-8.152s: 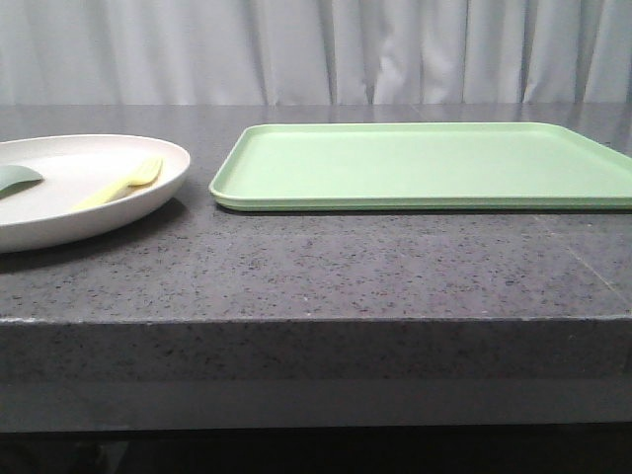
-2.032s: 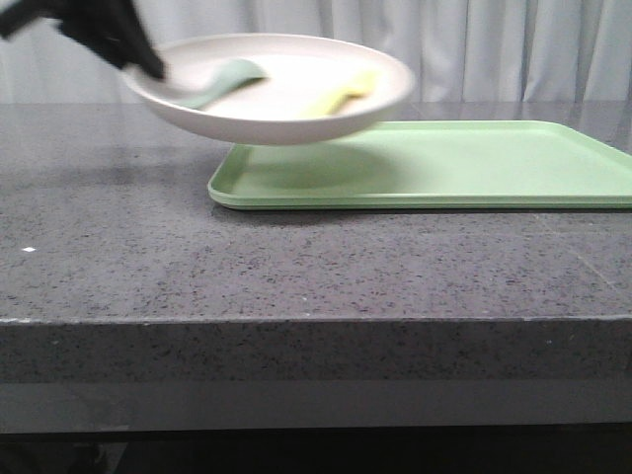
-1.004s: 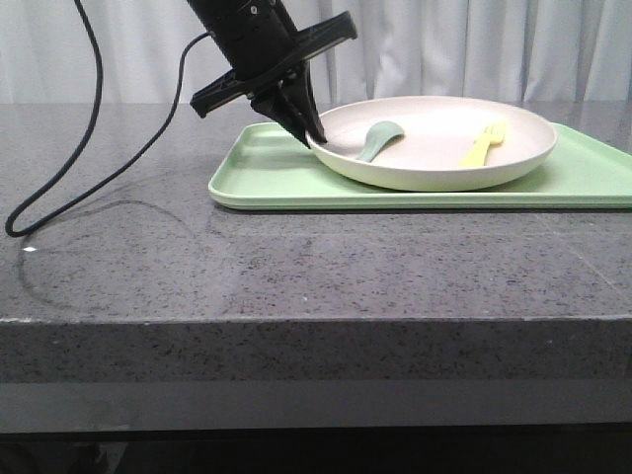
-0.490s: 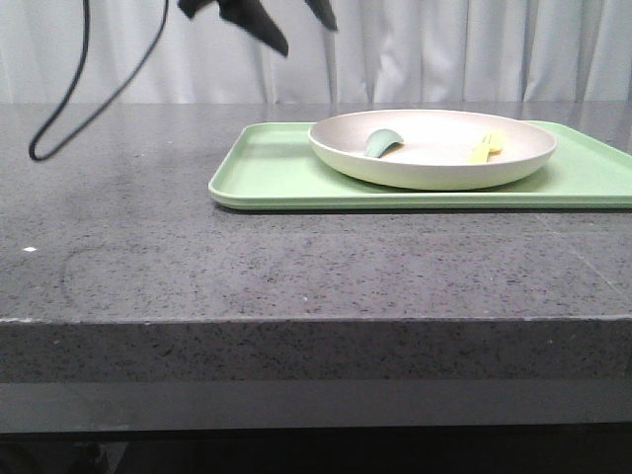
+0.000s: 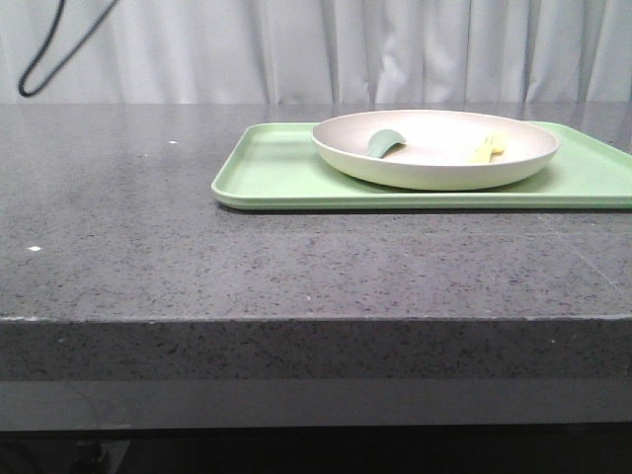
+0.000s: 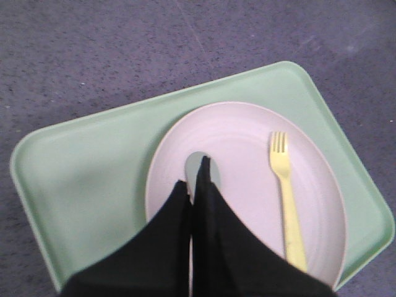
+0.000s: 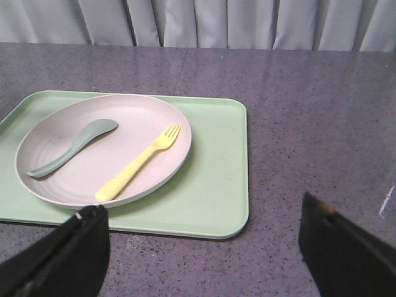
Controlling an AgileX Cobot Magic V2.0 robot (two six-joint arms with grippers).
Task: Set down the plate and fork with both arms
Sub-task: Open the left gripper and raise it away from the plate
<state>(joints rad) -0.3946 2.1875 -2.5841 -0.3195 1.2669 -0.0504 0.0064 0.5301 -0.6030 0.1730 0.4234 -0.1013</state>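
Note:
The cream plate (image 5: 434,168) rests on the light-green tray (image 5: 267,173). The pale-yellow fork (image 5: 488,148) lies in the plate on its right side, beside a teal spoon (image 5: 383,143). In the left wrist view my left gripper (image 6: 197,178) is shut and empty, high above the plate (image 6: 247,161). Its fingers hide most of the spoon (image 6: 194,164), and the fork (image 6: 286,198) lies clear of them. My right gripper (image 7: 201,207) is open and empty over the table, short of the tray's edge (image 7: 216,185), with the plate (image 7: 74,179) and fork (image 7: 139,164) ahead.
The tray covers the table's back right part. The dark speckled stone table (image 5: 247,267) ends in a front edge (image 5: 296,321). A black cable (image 5: 39,69) hangs at the upper left. A pale curtain (image 5: 346,49) is behind the table.
My left gripper has let go of the plate's rim and risen up out of the front view. The plate, with fork and spoon in it, stays at rest on the tray.

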